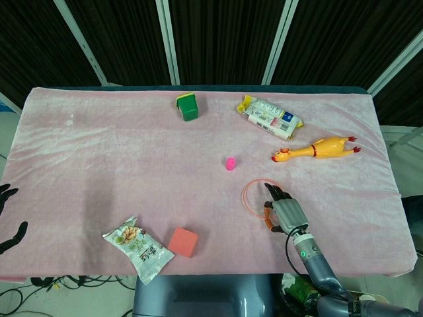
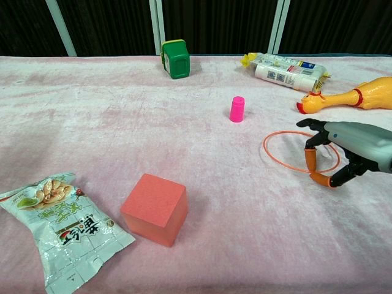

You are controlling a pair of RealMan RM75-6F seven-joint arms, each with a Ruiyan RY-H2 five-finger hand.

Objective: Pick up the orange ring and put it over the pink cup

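The thin orange ring [image 2: 264, 149] is right of centre on the pink cloth; the head view shows its left arc [image 1: 242, 196]. My right hand [image 2: 343, 147] reaches over the ring's right side and grips its near edge with orange-tipped fingers [image 2: 310, 160], that edge slightly raised. In the head view this hand [image 1: 284, 212] is near the front edge. The small pink cup [image 2: 237, 109] stands upright to the upper left of the ring, about one ring width away [image 1: 230, 164]. My left hand [image 1: 14, 236] shows only as dark spread fingers at the far left edge, holding nothing.
A red block [image 2: 154, 208] and a snack packet [image 2: 61, 226] lie at the front left. A green container [image 2: 175, 59] is at the back. A wrapped package [image 2: 285, 70] and a rubber chicken [image 2: 349, 95] lie at the back right.
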